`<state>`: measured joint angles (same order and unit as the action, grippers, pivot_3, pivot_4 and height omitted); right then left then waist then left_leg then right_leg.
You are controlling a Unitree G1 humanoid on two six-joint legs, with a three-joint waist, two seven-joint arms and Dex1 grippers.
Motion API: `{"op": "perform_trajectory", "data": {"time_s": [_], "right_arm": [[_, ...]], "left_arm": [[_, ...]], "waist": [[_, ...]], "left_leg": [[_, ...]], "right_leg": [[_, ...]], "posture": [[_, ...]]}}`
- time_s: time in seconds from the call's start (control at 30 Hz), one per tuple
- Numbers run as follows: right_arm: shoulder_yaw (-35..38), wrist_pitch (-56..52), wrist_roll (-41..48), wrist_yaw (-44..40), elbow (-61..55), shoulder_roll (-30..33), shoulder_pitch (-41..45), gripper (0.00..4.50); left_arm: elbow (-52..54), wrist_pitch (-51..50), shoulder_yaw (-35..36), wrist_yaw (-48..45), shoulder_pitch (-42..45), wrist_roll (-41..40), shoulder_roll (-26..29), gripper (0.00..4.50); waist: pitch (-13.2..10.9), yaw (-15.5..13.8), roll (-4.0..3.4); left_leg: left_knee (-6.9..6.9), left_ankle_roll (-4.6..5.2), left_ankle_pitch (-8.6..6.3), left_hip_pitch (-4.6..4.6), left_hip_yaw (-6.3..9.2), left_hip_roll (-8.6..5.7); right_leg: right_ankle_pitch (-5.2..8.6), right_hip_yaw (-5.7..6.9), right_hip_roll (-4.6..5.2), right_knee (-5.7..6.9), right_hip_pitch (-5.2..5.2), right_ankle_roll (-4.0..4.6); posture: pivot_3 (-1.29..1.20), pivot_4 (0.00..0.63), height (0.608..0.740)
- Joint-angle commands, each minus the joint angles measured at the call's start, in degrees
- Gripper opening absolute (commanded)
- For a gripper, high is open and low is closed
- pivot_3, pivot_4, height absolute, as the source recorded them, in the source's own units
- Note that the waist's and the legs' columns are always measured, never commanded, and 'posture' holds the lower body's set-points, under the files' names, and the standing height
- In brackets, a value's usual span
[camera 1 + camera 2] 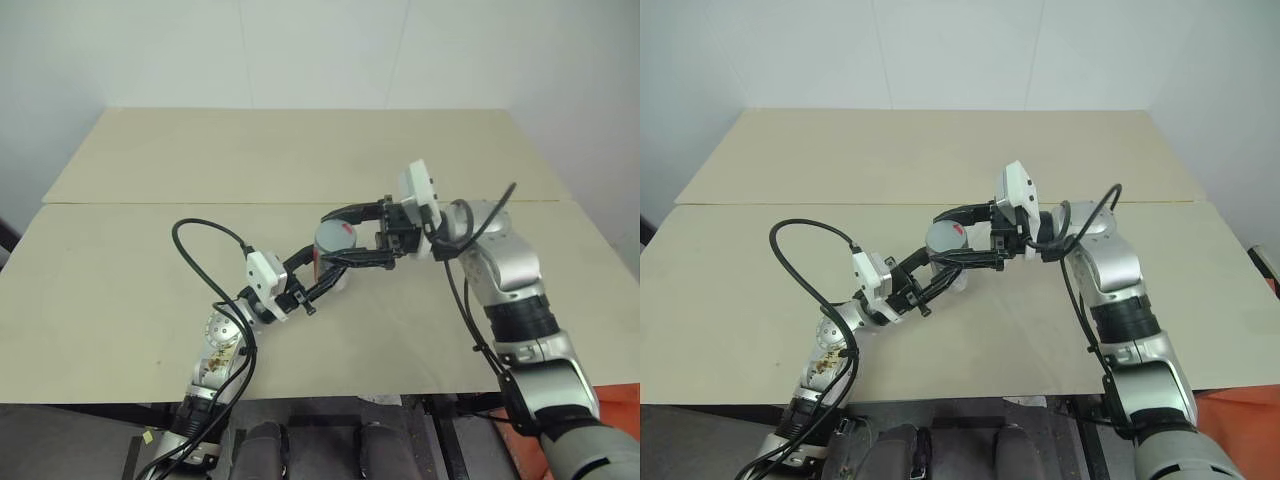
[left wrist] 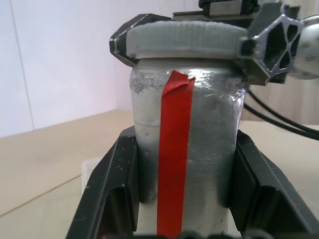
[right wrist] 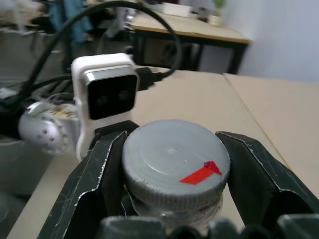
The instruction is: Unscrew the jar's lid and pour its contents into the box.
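Jar (image 2: 184,149) is held up over the middle of the table (image 1: 120,300) by the left gripper (image 1: 320,282), closed on its body, while its lid (image 3: 174,162), not yet taken off, is pinched by the right gripper (image 1: 340,235), so nothing is poured yet.

place: lab or workshop; evidence: plain wooden tables (image 1: 300,150); bare white walls (image 1: 300,50)

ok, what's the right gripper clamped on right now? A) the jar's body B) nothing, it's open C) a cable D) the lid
D. The right gripper has its fingers closed on either side of the grey lid, while the left gripper holds the jar by its body below.
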<state>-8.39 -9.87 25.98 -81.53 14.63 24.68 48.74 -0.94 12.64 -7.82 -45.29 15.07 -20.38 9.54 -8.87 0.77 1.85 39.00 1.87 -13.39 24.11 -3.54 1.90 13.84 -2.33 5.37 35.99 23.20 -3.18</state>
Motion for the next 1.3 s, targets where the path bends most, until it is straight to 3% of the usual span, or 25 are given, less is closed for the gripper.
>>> {"op": "perform_trajectory", "data": {"time_s": [0.03, 0.27, 0.4, 0.57, 0.6, 0.9, 1.07, 1.3], "right_arm": [[-1.2, 4.6, -0.7, -7.5, 5.9, -1.4, 3.5, 2.83], [-4.7, 10.1, 1.8, -11.0, 13.8, -0.5, 7.9, 2.83], [-5.0, 7.6, 3.2, -11.0, 14.7, 0.1, 8.4, 2.83], [-1.4, 6.7, 2.8, -9.9, 12.1, 0.1, 6.4, 4.38], [-0.5, 7.0, 3.2, -9.3, 10.6, 0.5, 5.3, 4.45], [5.7, 7.1, 2.4, 0.2, -2.9, 2.8, -4.4, 4.45], [8.0, 6.7, -1.4, 10.7, -10.3, 4.5, -9.4, 4.45], [10.0, 3.9, -3.2, 17.1, -23.2, 10.0, -16.8, 4.45]], "left_arm": [[3.5, 0.8, 0.0, -0.5, 0.8, -1.0, -0.3, 1.93], [4.2, 0.2, 0.0, -0.6, 0.4, -1.3, -0.5, 1.93], [4.3, 0.3, 0.0, -0.7, 0.2, -1.2, -0.5, 1.93], [3.4, 0.8, 0.1, -0.6, 0.3, -0.8, -0.8, 1.93], [3.2, 0.9, 0.1, -0.8, 0.4, -0.7, -0.8, 1.93], [2.4, 0.8, 0.2, -1.4, 0.8, -0.7, -1.1, 1.93], [1.9, 0.9, 0.2, -1.3, 1.0, -0.3, -1.5, 1.93], [1.1, 1.8, 0.1, -0.6, 1.1, 0.6, -2.1, 1.93]], "waist": [[0.0, 0.0, 0.00], [0.0, -0.1, -0.01], [0.0, -0.1, -0.02], [0.0, -0.1, -0.02], [0.0, -0.2, -0.02], [0.0, -0.3, -0.02], [0.0, -0.3, -0.02], [0.0, -0.7, -0.01]], "left_leg": [[0.00, 0.00, 0.00, 0.00, -0.01, 0.00], [0.00, 0.00, 0.00, 0.00, 0.00, 0.01], [0.00, 0.00, 0.00, 0.01, -0.01, 0.00], [0.00, 0.00, 0.00, 0.01, -0.01, 0.01], [-0.01, 0.00, 0.00, 0.01, 0.00, 0.01], [-0.01, -0.01, 0.00, 0.03, 0.01, 0.00], [-0.01, -0.01, 0.00, 0.02, 0.00, -0.01], [-0.01, 0.00, 0.00, 0.04, 0.00, -0.03]], "right_leg": [[0.00, 0.00, 0.00, 0.01, 0.00, 0.00], [-0.01, 0.01, 0.03, 0.02, 0.02, 0.01], [-0.01, 0.01, 0.07, 0.01, 0.02, 0.02], [-0.02, 0.00, 0.08, 0.03, 0.04, 0.03], [-0.02, 0.01, 0.08, 0.02, 0.03, 0.03], [-0.02, 0.03, 0.11, 0.02, 0.04, 0.03], [-0.02, 0.02, 0.11, 0.03, 0.04, 0.03], [-0.02, 0.02, 0.10, -0.02, 0.02, 0.02]], "posture": [[0.00, 0.150, 0.740], [0.00, 0.150, 0.740], [0.00, 0.150, 0.740], [0.00, 0.150, 0.740], [0.00, 0.150, 0.740], [0.00, 0.150, 0.740], [0.00, 0.150, 0.740], [0.00, 0.150, 0.740]]}}
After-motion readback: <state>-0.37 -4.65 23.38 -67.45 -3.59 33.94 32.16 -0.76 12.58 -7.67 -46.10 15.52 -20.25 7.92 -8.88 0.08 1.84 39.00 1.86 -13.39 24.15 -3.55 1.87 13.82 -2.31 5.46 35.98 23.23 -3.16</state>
